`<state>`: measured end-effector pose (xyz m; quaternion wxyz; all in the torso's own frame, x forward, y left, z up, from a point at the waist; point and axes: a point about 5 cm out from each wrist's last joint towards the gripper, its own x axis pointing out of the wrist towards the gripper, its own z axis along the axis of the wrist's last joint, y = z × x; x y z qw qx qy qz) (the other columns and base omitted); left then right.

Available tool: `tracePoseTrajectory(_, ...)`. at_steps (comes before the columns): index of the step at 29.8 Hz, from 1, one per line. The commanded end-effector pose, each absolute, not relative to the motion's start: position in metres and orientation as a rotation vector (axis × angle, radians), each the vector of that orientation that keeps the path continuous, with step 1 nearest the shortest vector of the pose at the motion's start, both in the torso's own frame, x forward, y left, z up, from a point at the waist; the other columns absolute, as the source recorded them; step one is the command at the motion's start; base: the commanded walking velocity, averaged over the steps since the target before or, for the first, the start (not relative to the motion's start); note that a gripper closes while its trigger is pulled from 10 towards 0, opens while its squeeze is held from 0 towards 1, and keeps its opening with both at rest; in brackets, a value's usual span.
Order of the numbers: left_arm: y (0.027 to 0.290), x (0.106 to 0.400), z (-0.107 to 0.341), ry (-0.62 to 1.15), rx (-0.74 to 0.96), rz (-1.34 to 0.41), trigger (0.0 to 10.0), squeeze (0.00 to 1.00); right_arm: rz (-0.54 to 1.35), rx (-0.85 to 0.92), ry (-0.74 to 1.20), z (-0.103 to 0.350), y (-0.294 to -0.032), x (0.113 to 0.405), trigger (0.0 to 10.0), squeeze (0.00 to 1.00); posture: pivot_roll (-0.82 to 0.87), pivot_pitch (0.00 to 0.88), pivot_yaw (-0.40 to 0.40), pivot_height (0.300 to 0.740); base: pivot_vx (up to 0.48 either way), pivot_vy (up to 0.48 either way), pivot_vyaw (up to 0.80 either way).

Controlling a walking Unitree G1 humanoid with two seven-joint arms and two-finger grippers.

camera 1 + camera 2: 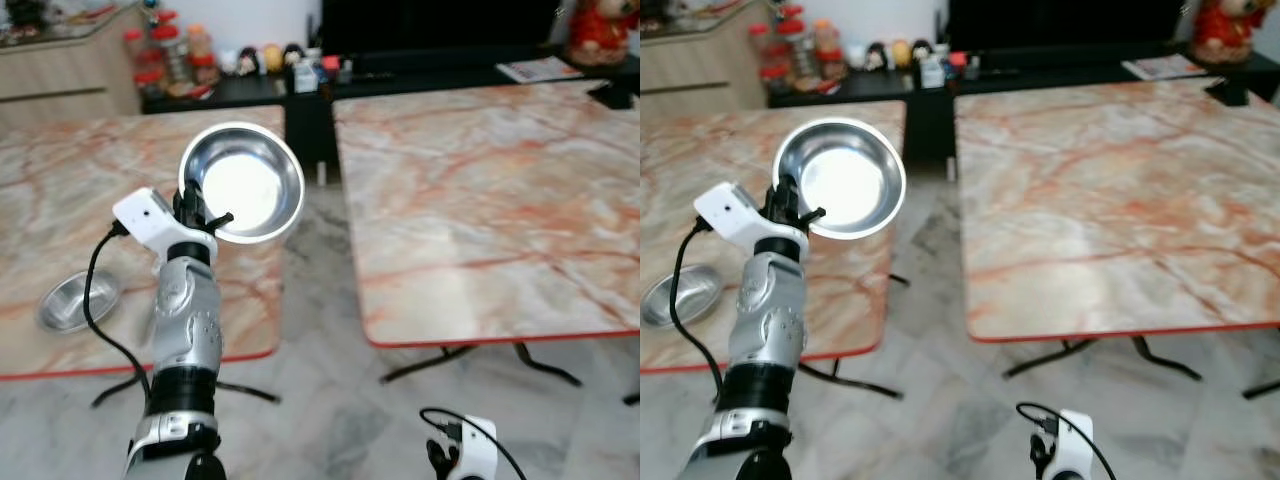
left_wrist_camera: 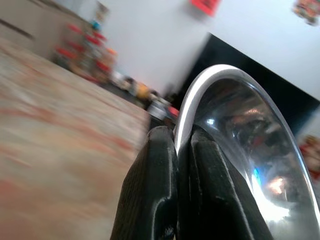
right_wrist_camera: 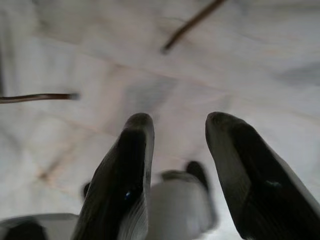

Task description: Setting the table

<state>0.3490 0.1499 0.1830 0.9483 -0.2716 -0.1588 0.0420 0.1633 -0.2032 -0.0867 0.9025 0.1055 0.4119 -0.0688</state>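
A shiny steel bowl [image 1: 247, 185] is held up tilted above the right part of the left marble table [image 1: 60, 190], its hollow facing me. My left gripper [image 1: 200, 217] is shut on the bowl's lower left rim; in the left wrist view both black fingers [image 2: 160, 190] pinch the rim [image 2: 200, 95]. A second steel bowl [image 1: 78, 300] lies on that table near its front edge, left of the raised arm. My right gripper [image 3: 177, 135] hangs low near the floor, fingers open and holding nothing.
A second marble table [image 1: 480, 200] with a red edge stands to the right, across a narrow gap of marble floor [image 1: 320, 370]. A dark sideboard [image 1: 250, 90] with jars and figurines runs along the back. Thin table legs [image 1: 480, 355] spread under the tables.
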Motion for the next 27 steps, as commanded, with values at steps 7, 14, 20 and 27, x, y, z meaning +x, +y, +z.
tracePoseTrajectory(7,0.1597,0.3488,0.1966,-0.378,-0.548,0.087,10.0,0.0,-0.146,0.23,0.853,-0.0859,-0.1989,0.1679,10.0,0.0,-0.16,0.0,0.043,0.74,0.0,-0.452,-0.33)
tracePoseTrajectory(14,0.1591,0.3498,0.1981,-0.378,-0.549,0.083,10.0,0.0,-0.149,0.23,0.836,-0.0847,-0.1997,0.1693,10.0,0.0,-0.16,0.0,0.044,0.74,0.0,-0.458,0.0)
tracePoseTrajectory(20,0.1591,0.3501,0.1984,-0.377,-0.548,0.08,10.0,0.0,-0.15,0.228,0.84,-0.0851,-0.1995,0.1689,10.0,0.0,-0.16,0.0,0.047,0.74,0.0,-0.457,0.0)
tracePoseTrajectory(27,0.1584,0.3495,0.1974,-0.372,-0.541,0.076,10.0,0.0,-0.154,0.232,0.839,-0.0854,-0.1993,0.1681,10.0,0.0,-0.17,0.0,0.052,0.74,0.072,-0.425,0.0)
